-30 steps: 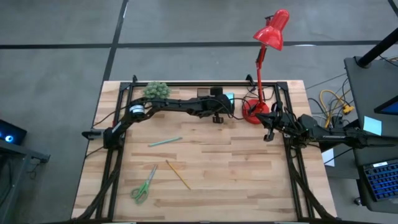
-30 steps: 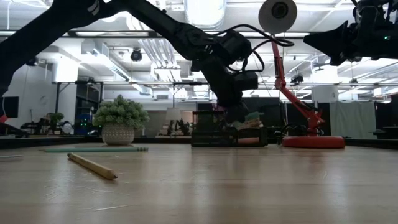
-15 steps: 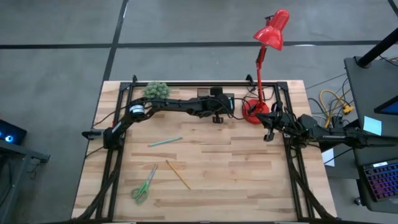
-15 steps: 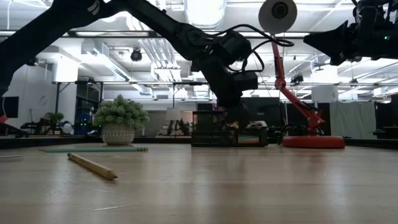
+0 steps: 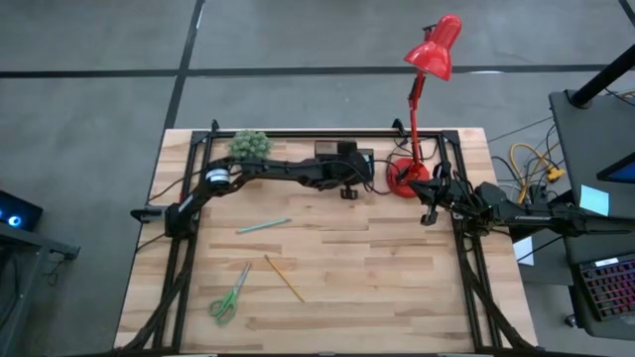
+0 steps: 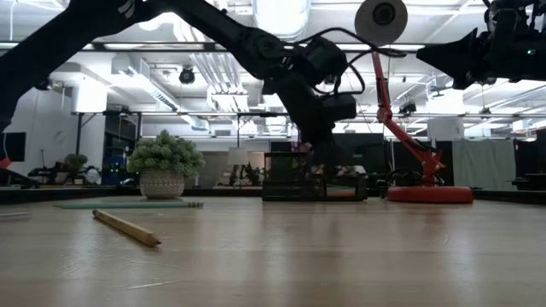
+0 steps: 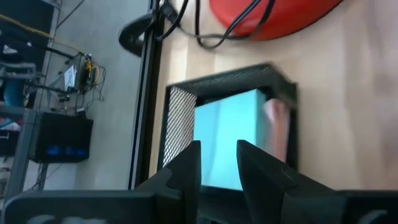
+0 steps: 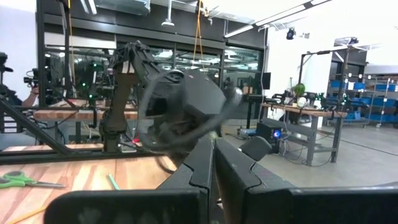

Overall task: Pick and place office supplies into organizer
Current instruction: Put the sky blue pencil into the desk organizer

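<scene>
The left gripper [image 7: 217, 165] has let go — its fingers now parted and empty above the organizer [image 7: 180, 112], the light-blue sticky-note pad [image 7: 230, 134] dropped inside just ahead, so 1 more supply is stowed.

Along the far edge things are crowding together: the potted plant [image 5: 249, 144], the black organizer [image 5: 342, 156] with the left pincer [image 5: 348, 188] hanging just over it, and the red lamp [image 5: 409, 177] base right beside. Pen [image 5: 263, 226], pencil [image 5: 284, 278] and scissors [image 5: 230, 295] are lying apart on the worktop [image 5: 397, 268], leaving its right half open.
</scene>
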